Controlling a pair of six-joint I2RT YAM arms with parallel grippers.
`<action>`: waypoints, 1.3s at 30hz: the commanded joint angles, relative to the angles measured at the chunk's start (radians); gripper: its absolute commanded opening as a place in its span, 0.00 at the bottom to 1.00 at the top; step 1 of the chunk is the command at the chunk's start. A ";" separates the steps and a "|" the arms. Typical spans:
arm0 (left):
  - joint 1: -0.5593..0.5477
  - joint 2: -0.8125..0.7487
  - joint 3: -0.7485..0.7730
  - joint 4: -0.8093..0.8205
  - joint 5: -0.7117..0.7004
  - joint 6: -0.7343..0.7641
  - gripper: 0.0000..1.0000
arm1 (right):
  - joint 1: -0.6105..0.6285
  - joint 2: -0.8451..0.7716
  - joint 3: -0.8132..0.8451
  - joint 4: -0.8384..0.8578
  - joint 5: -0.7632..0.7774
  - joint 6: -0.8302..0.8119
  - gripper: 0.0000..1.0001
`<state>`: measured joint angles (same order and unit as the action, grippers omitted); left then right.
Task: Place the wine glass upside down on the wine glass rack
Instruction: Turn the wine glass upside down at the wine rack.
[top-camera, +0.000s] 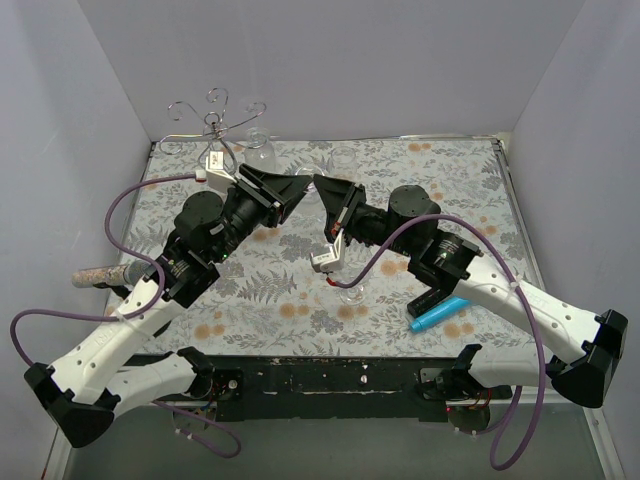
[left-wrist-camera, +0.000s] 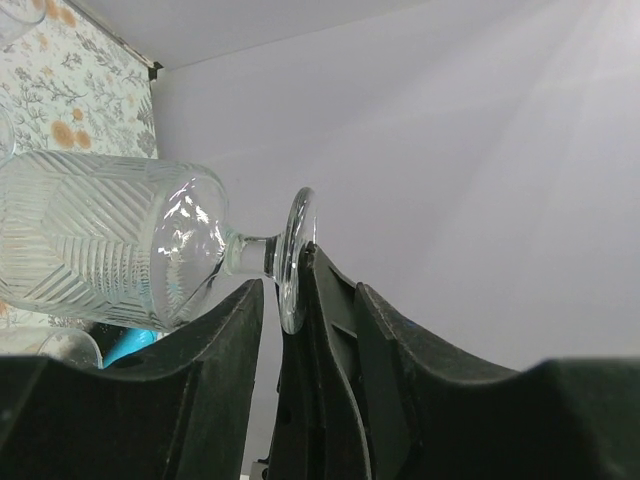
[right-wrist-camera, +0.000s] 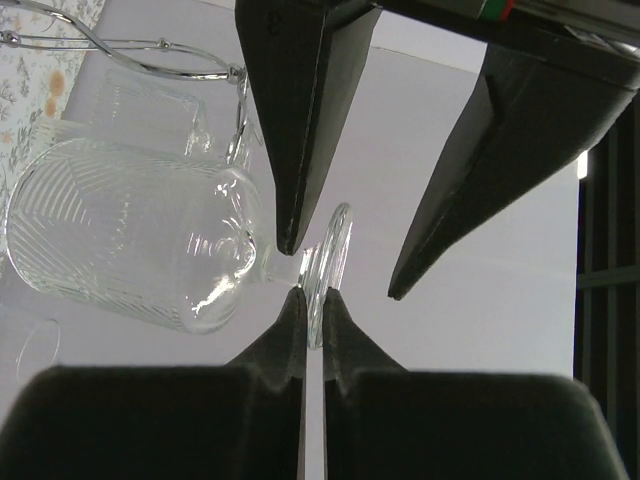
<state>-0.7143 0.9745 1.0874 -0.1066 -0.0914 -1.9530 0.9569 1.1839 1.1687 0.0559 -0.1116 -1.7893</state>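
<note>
The wine glass hangs in the air over the far middle of the worktop, upside down; its long axis runs roughly upright, with the bowl towards the worktop and the foot on top, between the two grippers; the wine glass rack stands in the far left corner. The right fingers are pinched shut on the rim of the foot and carry the glass. The left fingers are partly open and straddle the same foot from the other side; in the left wrist view the disc leans against one finger and a gap shows before the other, so they do not grip it.

This looks like a handover at the foot. The left arm is nearer the rack, so it is the likelier one to finish the job. The glass is already inverted; once the left fingers have the foot, the glass has to be carried over before the stem can slip into a curled arm of the rack.
</note>
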 joint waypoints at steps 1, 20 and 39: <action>0.010 0.004 0.040 -0.028 0.022 0.002 0.39 | 0.009 -0.033 0.019 0.144 0.003 -0.042 0.01; 0.013 -0.010 -0.029 0.037 0.010 0.023 0.00 | 0.020 -0.055 -0.032 0.142 -0.007 -0.051 0.01; 0.018 -0.128 -0.110 0.019 -0.053 0.023 0.00 | 0.031 -0.095 -0.113 0.133 -0.028 -0.061 0.41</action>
<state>-0.7044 0.8825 0.9596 -0.0952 -0.0967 -1.9514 0.9829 1.1290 1.0603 0.1097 -0.1375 -1.8347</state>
